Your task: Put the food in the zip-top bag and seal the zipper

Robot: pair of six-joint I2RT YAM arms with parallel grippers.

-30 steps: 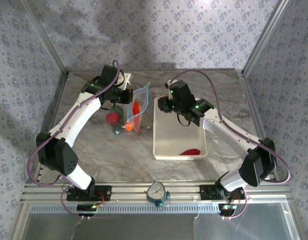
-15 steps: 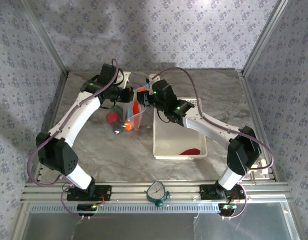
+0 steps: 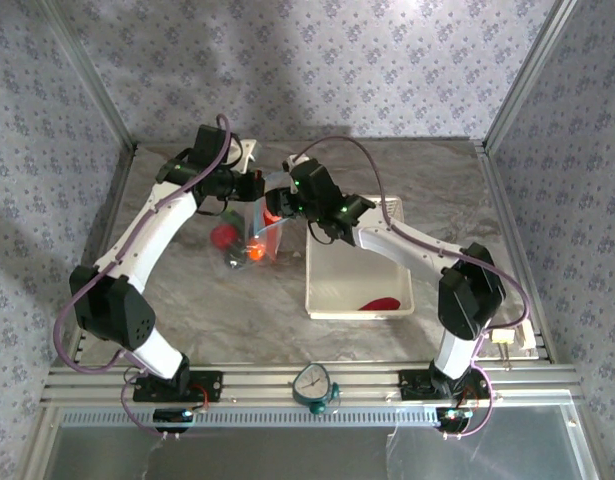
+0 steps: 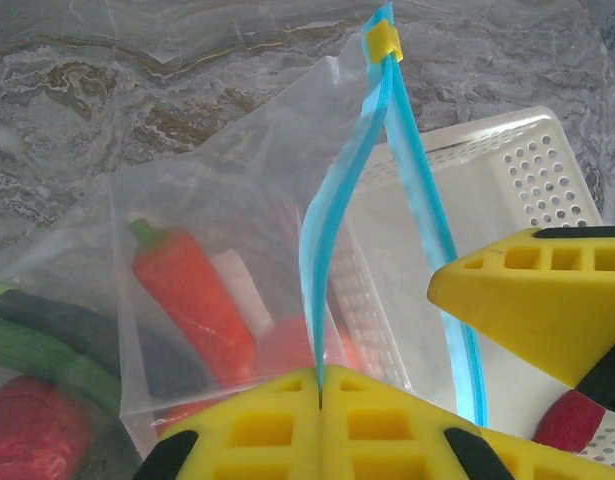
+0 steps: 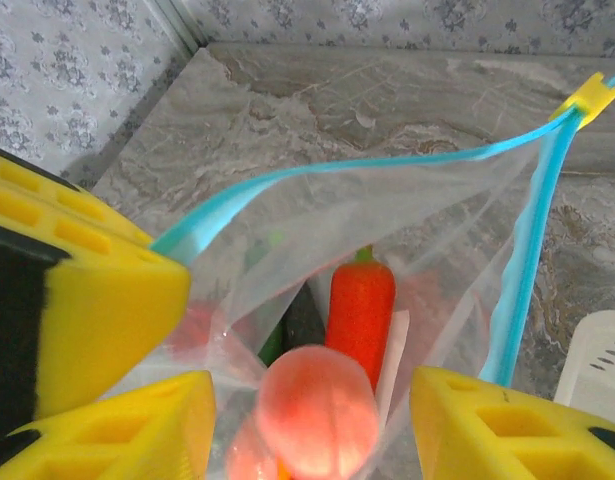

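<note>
The clear zip-top bag stands open on the table. My left gripper is shut on one side of its light-blue zipper and holds that rim up. Over the bag's mouth hovers my right gripper, open, with its fingers wide apart. Between them, touching neither, is a blurred pink-orange round piece of food. Deeper in the bag lie a red-orange pepper, a dark green piece and a red piece. A yellow slider sits at the zipper's far end.
The white perforated basket stands right of the bag, with one red piece of food at its near end. My right arm reaches across the basket's far end. Both grippers are close together at the bag's mouth.
My right arm has swung left from above the basket to the bag's mouth, and its jaws have widened. The left gripper has kept its hold on the zipper.
</note>
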